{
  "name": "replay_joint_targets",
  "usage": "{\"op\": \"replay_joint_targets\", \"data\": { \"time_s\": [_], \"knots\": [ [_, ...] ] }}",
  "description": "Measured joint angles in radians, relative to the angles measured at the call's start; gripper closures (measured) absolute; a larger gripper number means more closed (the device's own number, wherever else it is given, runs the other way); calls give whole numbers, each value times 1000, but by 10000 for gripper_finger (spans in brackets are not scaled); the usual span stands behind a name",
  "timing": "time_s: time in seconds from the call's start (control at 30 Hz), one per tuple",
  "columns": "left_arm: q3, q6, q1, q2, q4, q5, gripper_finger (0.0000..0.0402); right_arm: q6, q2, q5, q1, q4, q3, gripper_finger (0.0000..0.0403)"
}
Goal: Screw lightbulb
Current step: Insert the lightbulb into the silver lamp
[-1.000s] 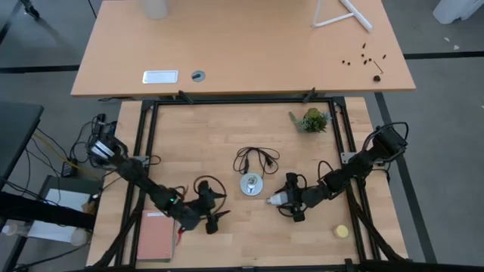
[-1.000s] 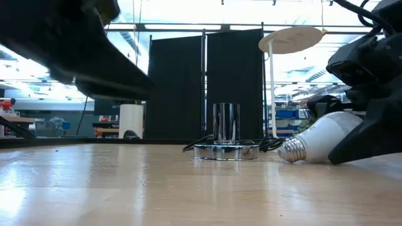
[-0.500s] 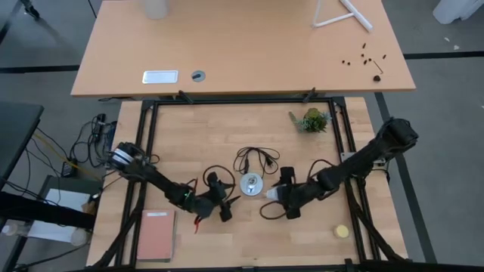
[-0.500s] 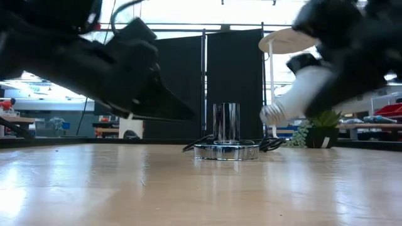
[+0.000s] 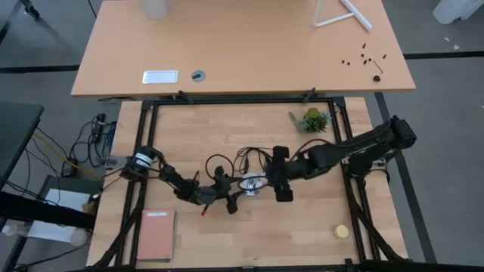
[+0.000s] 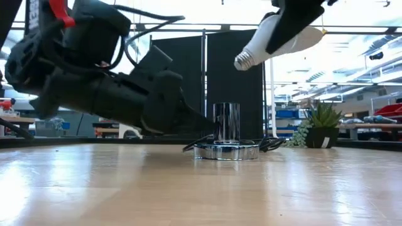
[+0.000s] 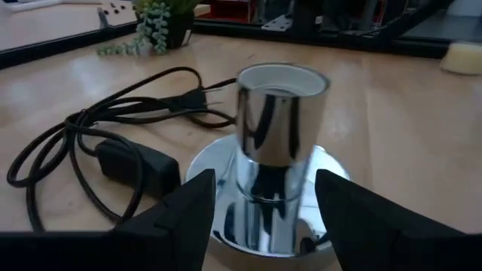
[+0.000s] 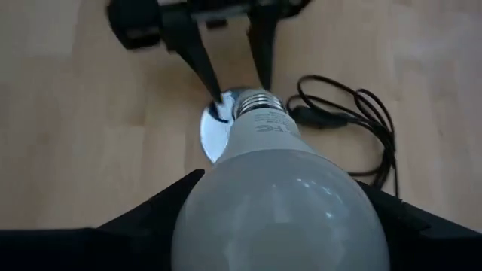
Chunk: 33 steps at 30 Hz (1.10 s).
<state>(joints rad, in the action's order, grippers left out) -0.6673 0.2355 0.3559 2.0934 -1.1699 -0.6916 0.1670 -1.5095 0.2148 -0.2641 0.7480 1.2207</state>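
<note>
Table point(image 5: 318, 227) w/ both arms converged mid-table on the lamp base point(image 6: 226, 150) (chrome disc + upright socket point(image 7: 282, 113), black cord point(image 7: 83, 143) trailing off behind it).

Step in hand, as I read it: bring bulb over socket, seat thread, turn. To do it well: get the bulb axis vertical first. It's tilted now, screw end pointing down toward the socket but off to one side and well above it in low view. Centre over the socket mouth, lower straight, start the thread w/ light pressure, else cross-thread or tip the base. Base needs holding vs torque.

R arm reaches in from the right, high over the table; right gripper point(image 8: 275, 218) clamped on the lightbulb point(image 6: 267, 37) by the glass, fingers either side, screw end forward.

L arm stretched along the table from the left; left gripper point(image 7: 263, 203) at base level, fingers spread either side of the socket stem, not visibly touching it. Needs closing before any twist.
</note>
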Motion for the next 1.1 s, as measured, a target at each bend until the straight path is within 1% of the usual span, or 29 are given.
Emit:
{"op": "replay_joint_targets", "data": {
  "time_s": [0.1,0.17,0.3,0.47,0.53,0.6,0.73,0.87,1.1],
  "knots": [
    [-20,-41,-4,14,-10,16,161,-10,-49,-31,17,48,53,129],
    [-41,-78,-8,27,-9,26,158,-30,-93,-33,21,106,92,129],
    [-79,-125,-21,49,-6,31,151,-64,-147,-37,26,154,167,130],
    [-92,-122,-50,50,-7,32,132,-84,-188,-78,38,197,219,129],
    [-95,-121,-61,50,-9,33,129,-82,-194,-92,50,204,232,129],
    [-102,-120,-70,50,-7,59,131,-74,-205,-97,66,230,245,129],
    [-102,-124,-80,50,-4,77,150,-57,-208,-103,89,253,274,129],
    [-106,-125,-83,50,-7,88,177,-54,-208,-138,99,252,283,129],
    [-109,-129,-89,50,-7,103,209,-28,-253,-163,102,276,301,129]
  ]
}}
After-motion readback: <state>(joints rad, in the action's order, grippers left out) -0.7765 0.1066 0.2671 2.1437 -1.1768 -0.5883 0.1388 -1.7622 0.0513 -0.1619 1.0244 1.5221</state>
